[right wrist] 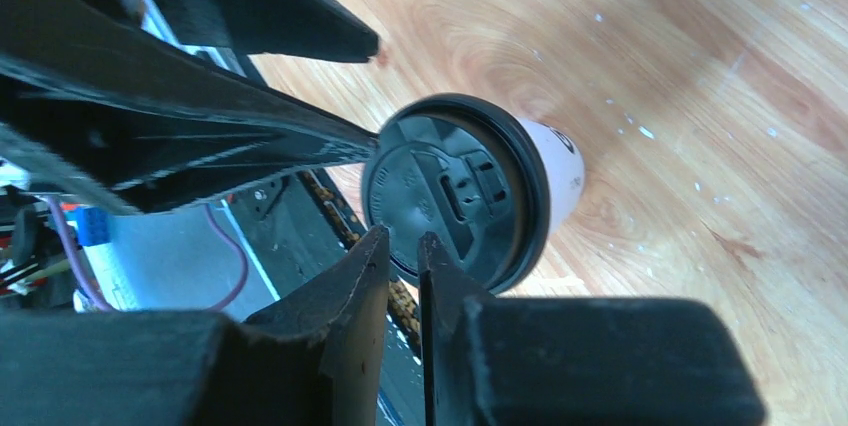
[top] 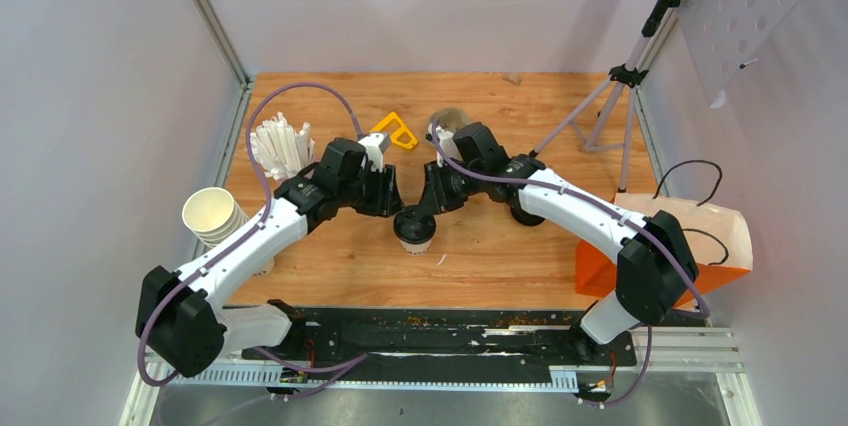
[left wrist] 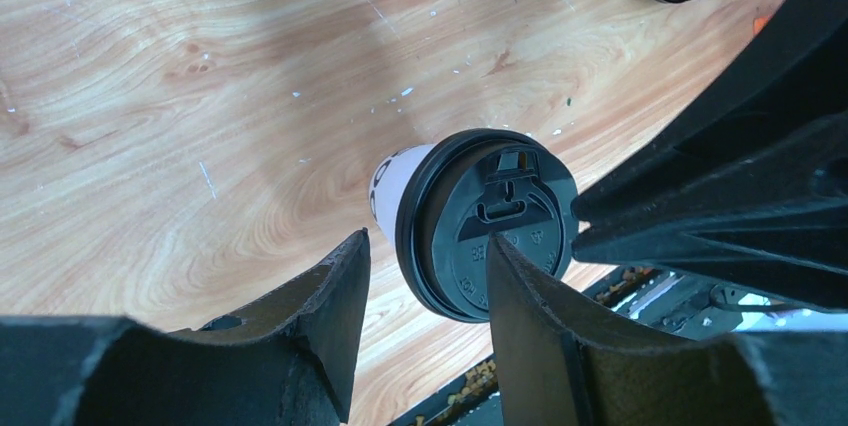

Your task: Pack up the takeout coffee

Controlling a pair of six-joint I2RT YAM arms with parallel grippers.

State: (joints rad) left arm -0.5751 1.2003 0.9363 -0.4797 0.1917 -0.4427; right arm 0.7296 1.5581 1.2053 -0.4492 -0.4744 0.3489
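The lidded white cup (top: pixel 414 232) stands mid-tabletop (top: pixel 330 258), towards the near edge, and its black lid (left wrist: pixel 492 231) looks seated. Your left end effector (left wrist: pixel 425 246) hovers just above it, fingers moderately apart and holding nothing. Your right end effector (right wrist: pixel 403 242) is narrowed to a slit beside the lid's rim. Capping seems finished, so pickup is likely next: clear the right, then lower the left around the cup wall beneath the lid.
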